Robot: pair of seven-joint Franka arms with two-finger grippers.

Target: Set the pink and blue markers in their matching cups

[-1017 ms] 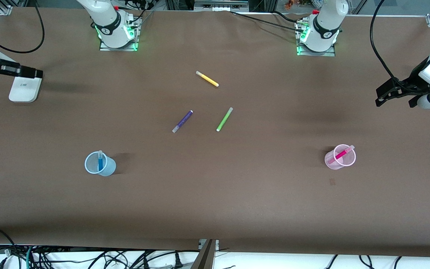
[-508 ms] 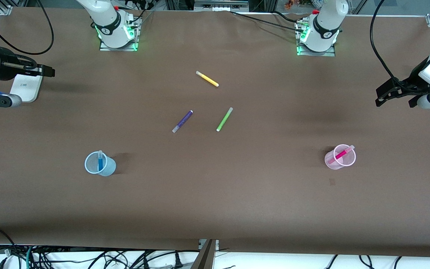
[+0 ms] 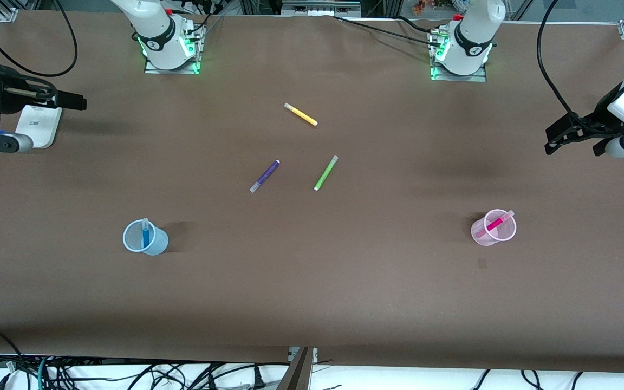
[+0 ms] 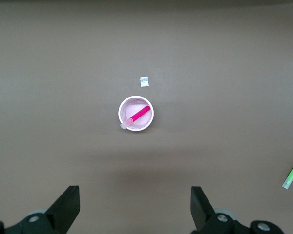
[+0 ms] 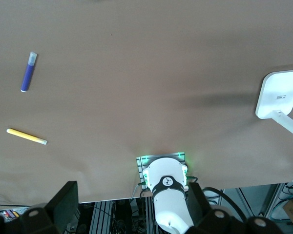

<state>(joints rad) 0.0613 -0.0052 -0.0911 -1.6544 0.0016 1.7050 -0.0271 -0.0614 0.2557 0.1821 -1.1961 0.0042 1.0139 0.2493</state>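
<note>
**Both markers sit in their cups, both arms up at the table's ends**

From where I stand, the pink marker [image 3: 495,223] leans inside the pale pink cup [image 3: 493,228], its pale end poking over the rim. That cup stands upright toward the left arm's end of the table [image 3: 344,281]. In the left wrist view the same cup [image 4: 136,113] shows from above, with the marker [image 4: 136,116] lying slantwise across its mouth, and a small pale scrap [image 4: 144,81] lies just beside the cup on the cloth.

The blue marker [image 3: 145,234] stands nearly upright in the pale blue cup [image 3: 144,238], which sits toward the right arm's end, well apart from the pink one.

Between the two cups, and farther from the front camera, three loose pens lie flat: a purple pen [image 3: 265,176], a lime-green pen [image 3: 325,173] beside it, and a yellow pen [image 3: 300,114] farther off still, toward the bases.

The left gripper [image 3: 566,140] hangs in the air over the left arm's end of the table, its black fingers [image 4: 66,207] spread wide apart with nothing between them. The right gripper [image 3: 71,100] hangs over the right arm's end, just beside a white flat device [image 3: 36,127] lying on the cloth. Its fingers [image 5: 66,202] are likewise parted and hold nothing.
</note>
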